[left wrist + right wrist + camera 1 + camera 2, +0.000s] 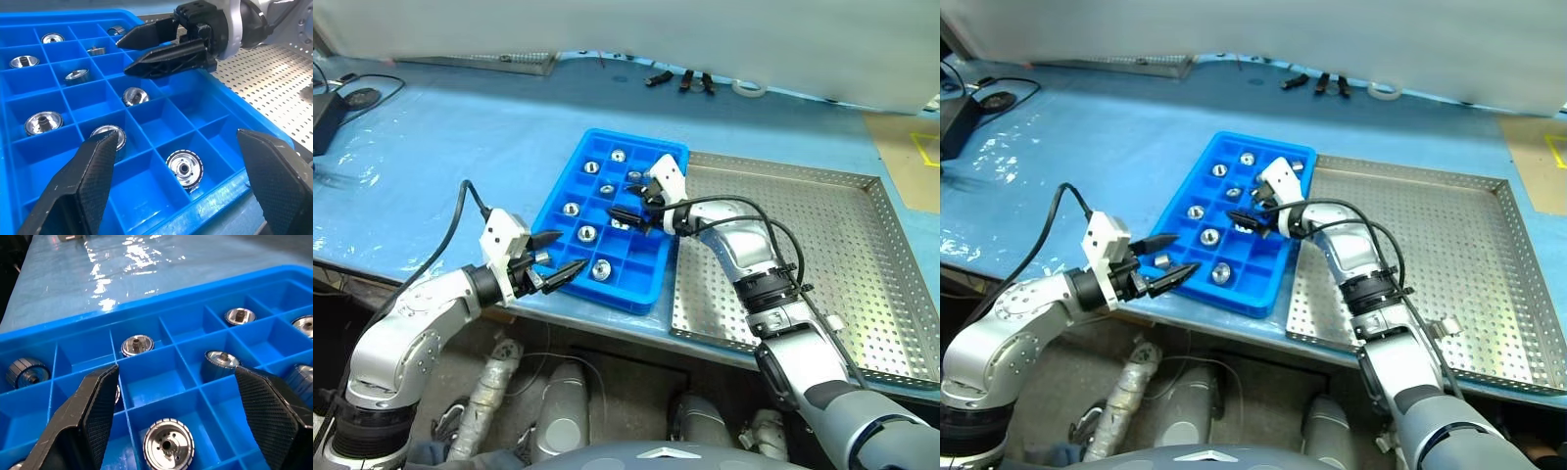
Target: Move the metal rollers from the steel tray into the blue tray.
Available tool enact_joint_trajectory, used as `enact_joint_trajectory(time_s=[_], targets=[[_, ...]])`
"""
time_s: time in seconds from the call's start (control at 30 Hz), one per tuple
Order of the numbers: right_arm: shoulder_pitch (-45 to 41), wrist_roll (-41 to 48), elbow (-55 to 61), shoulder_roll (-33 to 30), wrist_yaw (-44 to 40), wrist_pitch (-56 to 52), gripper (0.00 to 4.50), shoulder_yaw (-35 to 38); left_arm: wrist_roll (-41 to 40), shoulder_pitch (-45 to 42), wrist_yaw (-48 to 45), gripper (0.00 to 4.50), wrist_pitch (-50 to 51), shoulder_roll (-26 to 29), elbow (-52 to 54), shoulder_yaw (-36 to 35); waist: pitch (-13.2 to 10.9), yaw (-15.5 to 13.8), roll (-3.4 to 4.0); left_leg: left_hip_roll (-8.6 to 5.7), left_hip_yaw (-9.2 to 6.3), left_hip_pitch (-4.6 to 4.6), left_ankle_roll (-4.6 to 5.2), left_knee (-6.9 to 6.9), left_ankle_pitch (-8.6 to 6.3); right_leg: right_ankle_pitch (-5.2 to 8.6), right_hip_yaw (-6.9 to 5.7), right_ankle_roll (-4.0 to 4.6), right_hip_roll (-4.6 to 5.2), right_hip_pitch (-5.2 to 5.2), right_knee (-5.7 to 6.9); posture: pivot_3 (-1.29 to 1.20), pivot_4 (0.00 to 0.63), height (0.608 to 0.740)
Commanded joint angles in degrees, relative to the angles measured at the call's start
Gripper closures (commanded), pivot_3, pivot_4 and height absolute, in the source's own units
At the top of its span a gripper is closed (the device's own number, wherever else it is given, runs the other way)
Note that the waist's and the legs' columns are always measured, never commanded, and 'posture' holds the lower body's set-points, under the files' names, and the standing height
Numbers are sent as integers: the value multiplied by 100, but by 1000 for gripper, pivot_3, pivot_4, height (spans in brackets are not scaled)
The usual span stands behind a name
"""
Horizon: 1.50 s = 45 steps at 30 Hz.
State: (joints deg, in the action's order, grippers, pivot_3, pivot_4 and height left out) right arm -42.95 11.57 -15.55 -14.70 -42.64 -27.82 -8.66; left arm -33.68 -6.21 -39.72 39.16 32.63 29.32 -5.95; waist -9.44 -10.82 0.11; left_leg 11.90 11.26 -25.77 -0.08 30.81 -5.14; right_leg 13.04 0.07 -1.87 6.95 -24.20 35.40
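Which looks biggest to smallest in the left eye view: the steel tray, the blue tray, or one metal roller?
1. The steel tray, the largest, though the picture's right edge cuts it off.
2. The blue tray, clearly narrower.
3. A metal roller, far the smallest, sitting inside one compartment of the blue tray.

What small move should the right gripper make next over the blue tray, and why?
Probably lift clear and swing back toward the steel tray. The right gripper hangs open over the blue tray, holding nothing, with metal rollers already sitting in the compartments below it. The steel tray's visible floor still has a metal roller on it, so go for that next.
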Motion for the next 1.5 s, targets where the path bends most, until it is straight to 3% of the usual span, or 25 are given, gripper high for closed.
enact_joint_trajectory(time_s=[0.03, 0.23, 0.5, 0.7, 0.93, 1.13, 1.5], targets=[[-9, 266, 714, -291, -97, -242, 535, 351, 9, -290, -156, 448, -184, 20, -113, 152, 0, 16, 0, 0, 1, 0, -2, 1, 1, 0, 1, 0, -1, 0, 1, 230, 150, 740], [381, 748, 2182, -1110, -338, -1026, 535, 755, 179, -1023, -534, 448, -405, -113, -889, 639, 1, 96, -1, 1, 2, 5, -8, 8, 5, -1, 4, -1, -6, 3, 9, 76, 150, 740], [1962, 1156, 3534, -2481, -217, -1789, 535, 1978, 604, -2230, -1523, 448, -1153, -616, -2478, 1452, 1, 358, -1, 2, 11, 17, -8, 26, 7, -3, 20, -3, -8, 18, 7, -163, 150, 740], [3459, 1137, 4096, -2554, 317, -1890, 535, 2959, 859, -2909, -2172, 448, -1598, -1004, -3414, 1791, 3, 668, 1, 7, 28, 28, 12, 27, -5, -2, 30, -1, -10, 20, 6, -297, 150, 740], [4838, 1122, 4555, -2343, 678, -1682, 535, 3442, 1060, -3317, -2599, 448, -1854, -1256, -4020, 1884, 3, 923, 2, 7, 45, 30, 33, 37, -18, -2, 47, -1, -8, 20, -9, -355, 150, 740], [5073, 1092, 4346, -2334, 780, -1453, 535, 3467, 1121, -3369, -2645, 448, -1767, -1342, -3995, 1860, 3, 996, 2, -2, 48, 36, 39, 43, -22, -2, 51, -1, 5, 28, -10, -348, 150, 740], [4972, 669, 2797, -2555, 681, -753, 535, 3164, 1037, -3031, -2394, 448, -1373, -1255, -3358, 1763, 4, 978, 3, -7, 49, 46, 78, 42, -47, -2, 26, 0, 18, 86, -69, -287, 150, 740]])
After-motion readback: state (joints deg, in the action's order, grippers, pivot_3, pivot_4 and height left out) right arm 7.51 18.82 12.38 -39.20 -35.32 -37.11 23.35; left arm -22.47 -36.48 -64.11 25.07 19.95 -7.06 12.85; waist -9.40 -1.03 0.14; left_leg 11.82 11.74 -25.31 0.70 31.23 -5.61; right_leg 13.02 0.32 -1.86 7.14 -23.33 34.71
